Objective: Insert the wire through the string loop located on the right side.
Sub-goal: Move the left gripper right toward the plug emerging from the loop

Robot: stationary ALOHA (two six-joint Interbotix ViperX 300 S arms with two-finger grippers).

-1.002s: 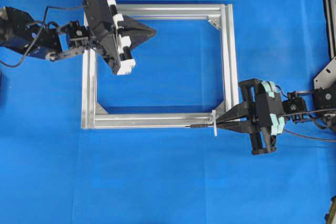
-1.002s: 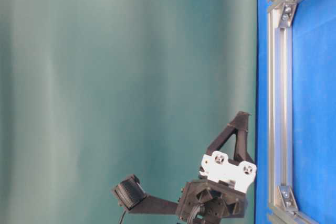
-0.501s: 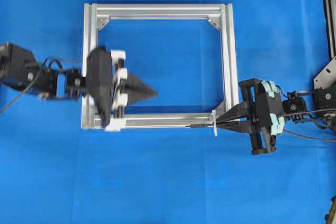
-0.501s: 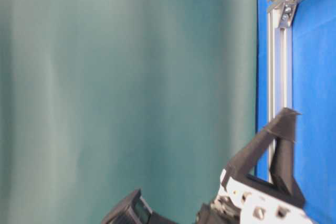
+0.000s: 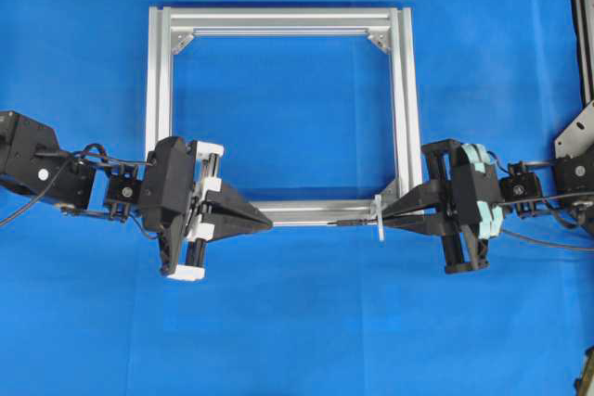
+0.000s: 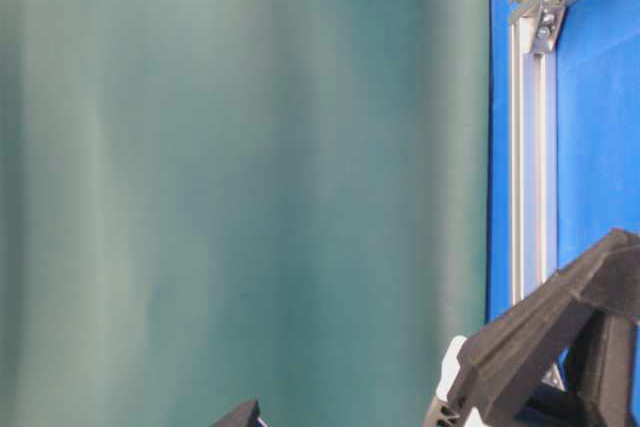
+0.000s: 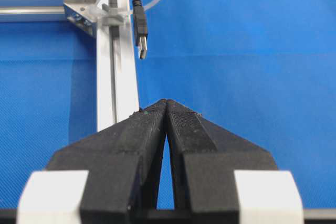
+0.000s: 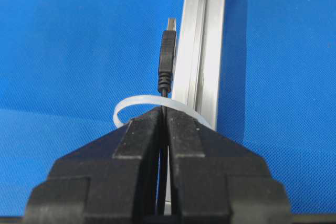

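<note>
1. My left pincer (image 5: 264, 223) is pressed together, empty, over the frame's (image 5: 278, 18) near rail toward its left corner, tips aimed along the rail at the plug.
2. The wire (image 8: 166, 61) has its plug poking out leftward past the string loop (image 8: 137, 104), at the frame's near right corner.
3. My right pincer (image 5: 390, 214) is clamped on the wire just behind the loop.
4. Judgement: part the left tips before reaching the plug, then draw straight along the rail so the loop doesn't snag.

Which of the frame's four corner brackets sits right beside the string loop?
The corner bracket at the frame's lower right in the overhead view. The string loop hangs just below it; the two far brackets have nothing beside them.
</note>
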